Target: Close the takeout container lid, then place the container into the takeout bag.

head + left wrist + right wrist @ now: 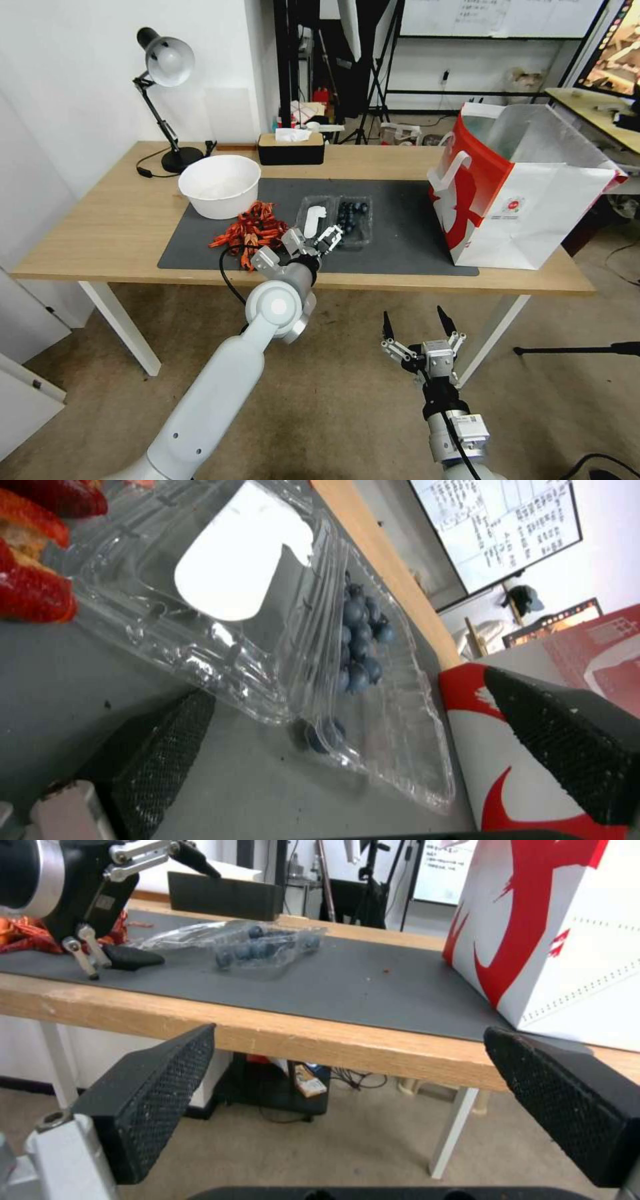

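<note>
The takeout container [352, 219] lies open flat on the grey mat, with dark blueberries [360, 645] in its right half. Its lid [313, 217], clear with an oblong white label [233, 580], lies flat on the left side. My left gripper [315, 235] is open just in front of the container's near edge, its fingers [160, 750] straddling the hinge area without touching the plastic. The takeout bag [520, 187], red and white with white handles, stands open at the table's right end. My right gripper [417, 327] hangs open below the table's front edge, holding nothing.
A white bowl [220, 185] and a pile of red-orange pieces [253, 230] sit left of the container. A black tissue box [291, 148] and a desk lamp [167, 67] stand at the back. Bare mat [407, 227] lies between the container and the bag.
</note>
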Robot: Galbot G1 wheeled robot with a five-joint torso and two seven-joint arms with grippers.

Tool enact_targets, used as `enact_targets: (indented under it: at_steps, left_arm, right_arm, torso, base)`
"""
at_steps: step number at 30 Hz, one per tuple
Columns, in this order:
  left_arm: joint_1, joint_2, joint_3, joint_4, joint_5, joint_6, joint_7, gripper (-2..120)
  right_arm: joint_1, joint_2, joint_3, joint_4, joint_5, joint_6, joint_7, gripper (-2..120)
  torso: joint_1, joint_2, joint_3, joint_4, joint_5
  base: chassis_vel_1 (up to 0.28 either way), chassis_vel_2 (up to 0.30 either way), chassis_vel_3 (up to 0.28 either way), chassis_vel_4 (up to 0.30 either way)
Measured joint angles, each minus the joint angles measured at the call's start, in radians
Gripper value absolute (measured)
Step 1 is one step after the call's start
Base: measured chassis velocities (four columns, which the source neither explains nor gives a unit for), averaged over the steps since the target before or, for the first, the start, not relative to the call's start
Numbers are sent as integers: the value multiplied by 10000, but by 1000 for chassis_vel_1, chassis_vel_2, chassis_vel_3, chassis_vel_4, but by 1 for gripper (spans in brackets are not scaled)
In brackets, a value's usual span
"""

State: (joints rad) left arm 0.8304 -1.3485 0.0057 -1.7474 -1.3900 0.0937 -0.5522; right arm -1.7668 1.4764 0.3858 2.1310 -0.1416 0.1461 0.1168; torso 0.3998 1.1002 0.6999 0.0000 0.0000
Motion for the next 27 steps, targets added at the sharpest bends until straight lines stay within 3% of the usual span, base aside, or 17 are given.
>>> enact_targets:
  at_steps: [8,27]
  left_arm:
    - [100,-28,-6,19,37,-697,692,100]
    - [302,92,116,-411,1208,-1074,1559,100]
  right_arm:
    - [-35,38,-36,-93,-43,84,-6,100]
    - [-73,62,-92,-96,-116,119,-19,100]
  torso:
    - [4,-4,2,3,0]
    - [2,-4,1,0,0]
  base:
    - [0,0,0,0]
    - [0,0,0,0]
